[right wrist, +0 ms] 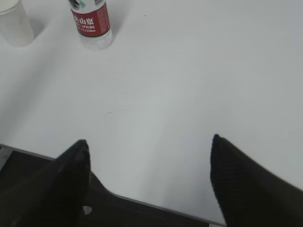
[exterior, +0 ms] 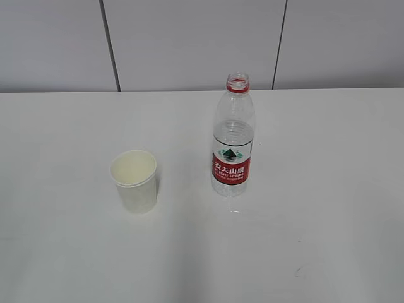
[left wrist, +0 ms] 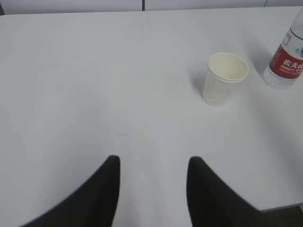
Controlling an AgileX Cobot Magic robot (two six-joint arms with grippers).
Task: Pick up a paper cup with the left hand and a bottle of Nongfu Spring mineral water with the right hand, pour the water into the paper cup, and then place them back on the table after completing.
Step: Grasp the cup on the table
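Paper cup (exterior: 134, 180) upright on tabletop (exterior: 328, 240), uncapped bottle (exterior: 232, 142) just beside it, apart; nothing held; left tool (left wrist: 151, 182) released, well short of cup; right tool (right wrist: 149, 163) spread wide, near tabletop edge; cup looks empty, hard to tell; approach each low and square, grip cup gently mid-wall, bottle at label.
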